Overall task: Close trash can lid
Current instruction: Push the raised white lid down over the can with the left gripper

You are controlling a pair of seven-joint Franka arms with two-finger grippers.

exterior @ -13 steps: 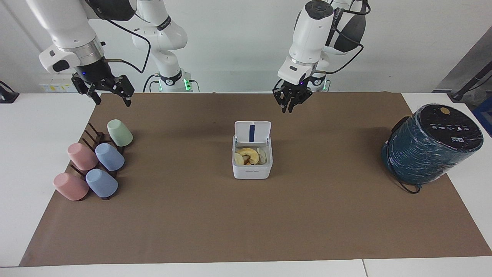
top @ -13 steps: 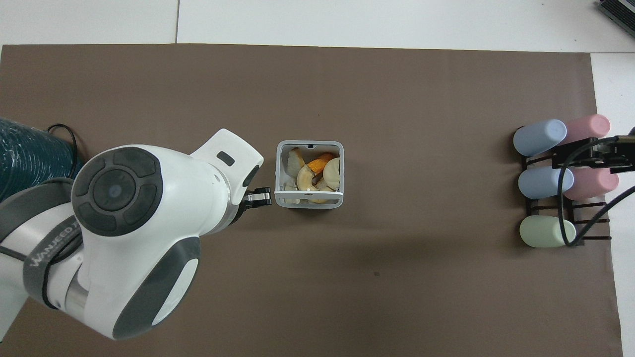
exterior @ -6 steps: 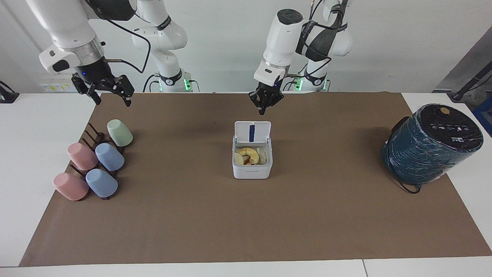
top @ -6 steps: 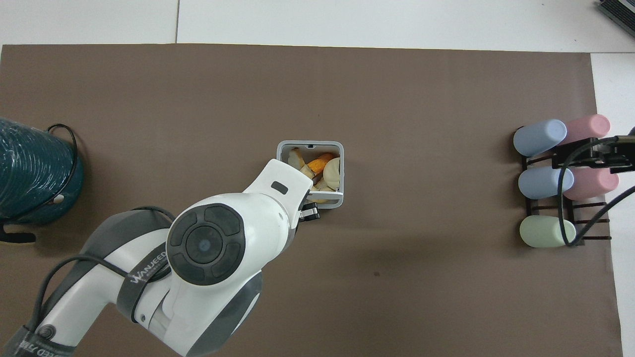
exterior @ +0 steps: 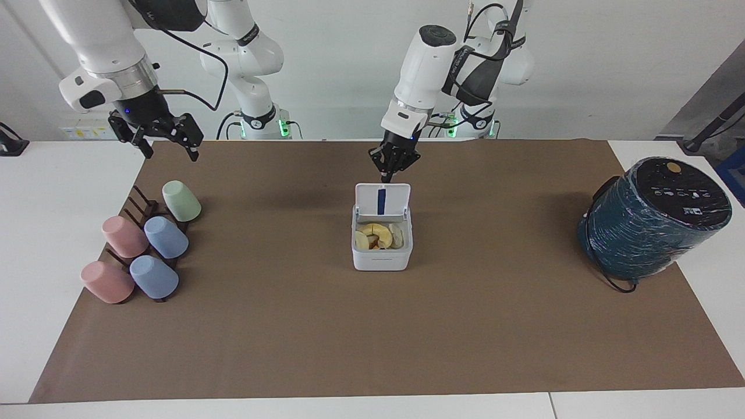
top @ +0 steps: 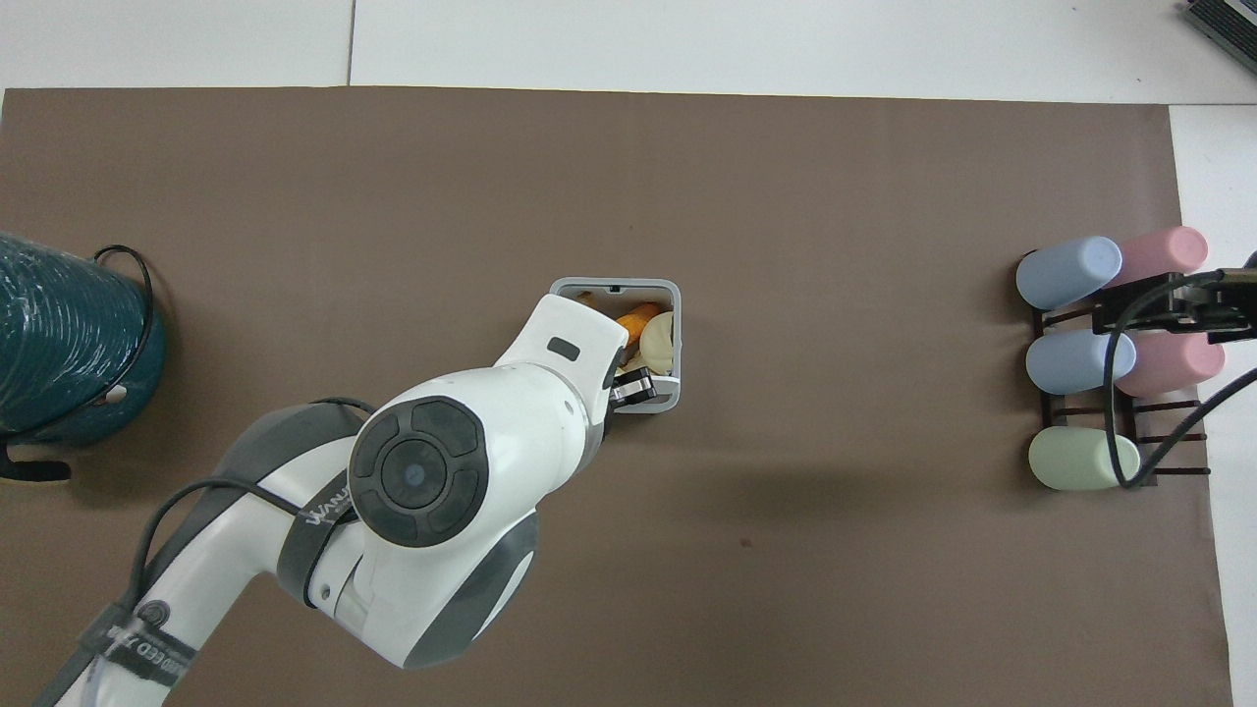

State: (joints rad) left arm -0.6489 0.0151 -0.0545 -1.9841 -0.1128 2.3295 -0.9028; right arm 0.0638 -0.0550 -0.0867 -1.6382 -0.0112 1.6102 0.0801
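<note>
The small white trash can (exterior: 381, 259) stands mid-mat with peel scraps inside. Its lid (exterior: 396, 201) stands upright on the side nearer the robots, with the blue inner strip showing. My left gripper (exterior: 385, 173) is shut and points down, its tips just above the lid's top edge; whether they touch it I cannot tell. In the overhead view the left arm covers much of the trash can (top: 676, 324), and the left gripper (top: 636, 392) shows at the lid's edge (top: 660, 406). My right gripper (exterior: 170, 151) hangs open and holds nothing, waiting above the cup rack.
A dark rack (exterior: 142, 203) with several pink, blue and green cups lies at the right arm's end of the brown mat (exterior: 372, 337). A large teal wrapped cylinder (exterior: 652, 227) with a black top and a cable stands at the left arm's end.
The left gripper closed fully and moved from beside the trash can to over the lid's top edge, dropping slightly. The right arm stayed still.
</note>
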